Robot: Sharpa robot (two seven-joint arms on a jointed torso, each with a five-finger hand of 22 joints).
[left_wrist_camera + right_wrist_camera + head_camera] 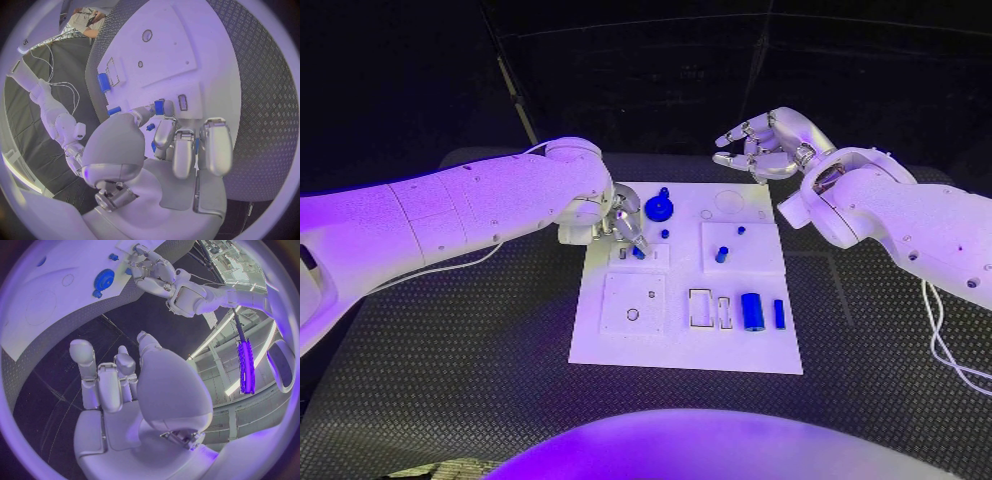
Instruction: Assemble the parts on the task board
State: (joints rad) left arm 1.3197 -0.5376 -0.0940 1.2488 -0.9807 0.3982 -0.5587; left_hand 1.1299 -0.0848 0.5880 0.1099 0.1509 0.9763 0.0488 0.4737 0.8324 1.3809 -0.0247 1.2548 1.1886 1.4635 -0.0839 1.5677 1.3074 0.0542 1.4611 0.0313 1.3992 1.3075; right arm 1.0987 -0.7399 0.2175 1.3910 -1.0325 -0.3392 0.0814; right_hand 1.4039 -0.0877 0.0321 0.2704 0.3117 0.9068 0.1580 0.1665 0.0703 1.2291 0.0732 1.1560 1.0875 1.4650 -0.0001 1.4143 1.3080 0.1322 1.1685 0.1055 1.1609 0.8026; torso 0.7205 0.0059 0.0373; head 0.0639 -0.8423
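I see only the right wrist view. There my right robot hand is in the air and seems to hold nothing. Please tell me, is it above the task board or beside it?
Observer: The right robot hand hangs beyond the far right corner of the task board, not above it.
Operator: What lies on the near part of the board?
Observer: A blue cylinder and a thinner blue bar lie side by side near its right edge.
Operator: Does the left robot hand hold a part?
Observer: The left robot hand has its fingers down at the board's left side, by a small blue part. It grips that part.
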